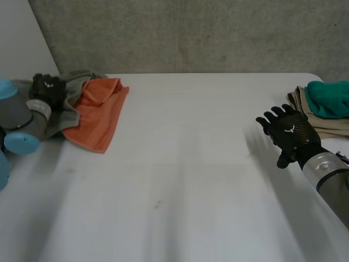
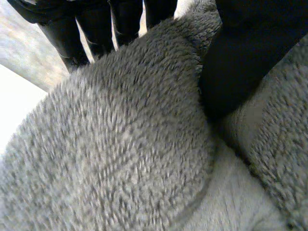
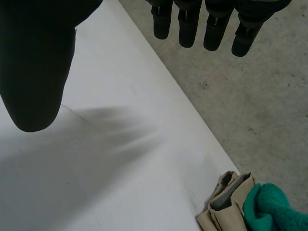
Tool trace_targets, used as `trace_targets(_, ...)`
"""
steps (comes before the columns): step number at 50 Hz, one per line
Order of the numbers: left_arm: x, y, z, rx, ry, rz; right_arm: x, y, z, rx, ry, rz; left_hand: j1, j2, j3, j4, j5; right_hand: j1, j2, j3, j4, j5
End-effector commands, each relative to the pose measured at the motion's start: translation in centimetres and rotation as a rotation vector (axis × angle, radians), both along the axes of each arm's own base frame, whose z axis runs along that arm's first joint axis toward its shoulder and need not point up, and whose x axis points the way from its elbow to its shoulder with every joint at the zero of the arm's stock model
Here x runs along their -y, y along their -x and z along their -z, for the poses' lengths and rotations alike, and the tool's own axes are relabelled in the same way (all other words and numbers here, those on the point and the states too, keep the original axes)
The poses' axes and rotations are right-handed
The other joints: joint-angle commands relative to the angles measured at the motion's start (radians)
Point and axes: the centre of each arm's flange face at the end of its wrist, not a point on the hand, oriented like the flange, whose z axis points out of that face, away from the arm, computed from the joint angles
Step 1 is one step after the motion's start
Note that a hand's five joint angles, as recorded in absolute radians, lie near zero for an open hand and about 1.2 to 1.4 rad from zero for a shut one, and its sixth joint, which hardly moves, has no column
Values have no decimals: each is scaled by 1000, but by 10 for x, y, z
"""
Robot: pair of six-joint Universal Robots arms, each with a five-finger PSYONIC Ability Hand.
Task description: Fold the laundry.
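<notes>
White table [image 1: 180, 164], laundry at both far corners. Far left: grey fleecy cloth [image 1: 73, 91] in a heap, with an orange cloth [image 1: 98, 117] draped over its inner side and spilling onto the table. The pile's left part is hidden behind the left arm. Far right: folded beige stack [image 1: 322, 126] at the table edge with a bunched teal cloth [image 1: 330, 98] on top, both cut off by the frame. Left hand [image 1: 46, 87] sits on the grey heap. In the wrist view its thumb [image 2: 240, 62] is dug into the fleece and its fingers [image 2: 67, 33] go down behind the bulge, so it's clamped on the grey cloth. Fingertips are hidden. Right hand [image 1: 292, 134] hovers over bare table just inboard of the beige stack, fingers [image 3: 187, 24] straight and spread, holding nothing.
</notes>
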Motion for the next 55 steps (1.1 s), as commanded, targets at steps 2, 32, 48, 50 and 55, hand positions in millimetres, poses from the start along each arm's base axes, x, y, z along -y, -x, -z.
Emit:
trace_targets(2, -36, 25, -113, -174, 141, 41, 3, 2, -4, -2, 17, 26, 352, 230, 289, 247, 355, -56, -42, -32, -35, -42)
trace_targets(32, -283, 243, -188, -548, -26, 703, 8, 15, -36, 95, 71, 155, 352, 230, 289, 247, 355, -56, -42, -32, -35, -42)
trace_targets(48, -315, 227, -126, -339, -276, 626, 8, 15, -38, 122, 10, 159, -870, -992, -933, -975, -867, -56, -42, -32, -35, -42)
trace_targets(50, -312, 217, -134, -345, -258, 602, 7, 16, -40, 118, -12, 162, -870, -992, -933, -975, -867, -56, -42, -32, -35, -42)
trace_targets(55, -292, 173, -146, -357, -221, 481, -8, 7, -57, 122, -66, 129, -866, -988, -929, -971, -863, -56, -42, -32, -35, -42)
